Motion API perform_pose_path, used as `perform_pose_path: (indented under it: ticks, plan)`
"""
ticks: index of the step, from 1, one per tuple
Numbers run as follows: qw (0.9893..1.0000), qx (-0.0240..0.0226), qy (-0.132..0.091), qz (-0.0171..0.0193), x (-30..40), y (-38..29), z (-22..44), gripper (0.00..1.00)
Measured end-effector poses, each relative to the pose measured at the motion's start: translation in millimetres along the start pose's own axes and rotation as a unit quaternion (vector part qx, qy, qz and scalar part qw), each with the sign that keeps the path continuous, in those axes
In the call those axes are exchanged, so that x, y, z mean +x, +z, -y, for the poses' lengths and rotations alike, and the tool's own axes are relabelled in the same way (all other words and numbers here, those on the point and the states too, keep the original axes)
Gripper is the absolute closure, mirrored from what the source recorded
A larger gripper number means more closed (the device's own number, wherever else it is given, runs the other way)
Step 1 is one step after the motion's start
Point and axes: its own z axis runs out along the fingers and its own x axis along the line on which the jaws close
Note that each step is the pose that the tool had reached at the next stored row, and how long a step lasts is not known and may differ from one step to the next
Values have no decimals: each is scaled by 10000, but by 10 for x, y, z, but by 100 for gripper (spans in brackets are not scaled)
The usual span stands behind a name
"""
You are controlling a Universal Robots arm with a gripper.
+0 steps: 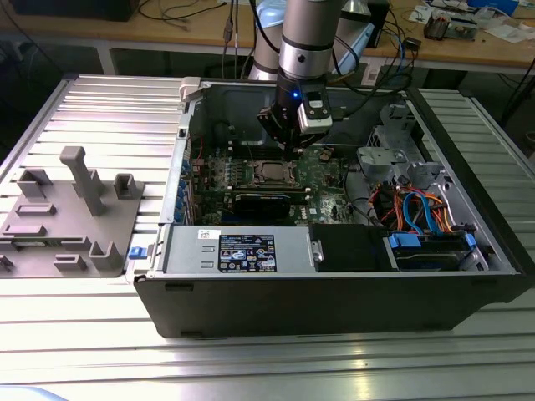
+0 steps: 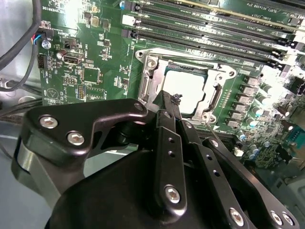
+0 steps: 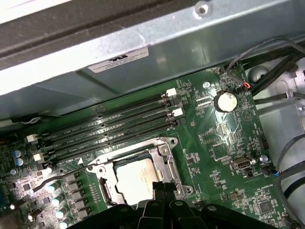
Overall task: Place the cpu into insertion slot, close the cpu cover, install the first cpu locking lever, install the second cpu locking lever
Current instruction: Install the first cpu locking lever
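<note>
Step 1 looks done: the cpu (image 2: pixel 186 88) sits flat in the insertion slot (image 2: pixel 145 88), dull silver top up, in the middle of the green board (image 3: pixel 224 143) inside the open PC case (image 1: pixel 334 292) on the slatted surface (image 1: pixel 84 334). Step 2 prob. done too: the cpu cover (image 2: pixel 217 93) lies down around the chip as a metal frame w/ the chip showing thru its window, though I can't tell if it is fully flat. Levers are the open part. In the first wrist view a thin wire lever (image 3: pixel 62 175) sticks out from the socket toward the capacitors and seems unlatched, so at least one lever step, maybe both, is left. The claw (image 2: pixel 171 100) hangs just over the socket edge nearest the camera. Its fingers are drawn together to a narrow tip, w/ nothing clearly pinched between them. The tip is at or touching the frame edge beside the chip; contact can't be confirmed. Hidden/hard to see: the slot's contact field is covered by the chip, and the claw body blocks the near side of the socket in both wrist views, incl. any lever hooks there. In the exterior view the arm's wrist overhangs the board behind the socket. A grey fixture (image 1: pixel 75 209) rests well apart, on the exterior view's left.
</note>
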Motion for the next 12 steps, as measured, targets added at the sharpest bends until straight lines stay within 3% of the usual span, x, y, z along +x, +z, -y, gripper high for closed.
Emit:
perform_pose_path:
  ticks: [9, 12]
  plan:
    - [10000, -7, -46, -1, 0, -1, 1, 89]
    - [10000, -48, -58, -14, 0, 0, 0, 89]
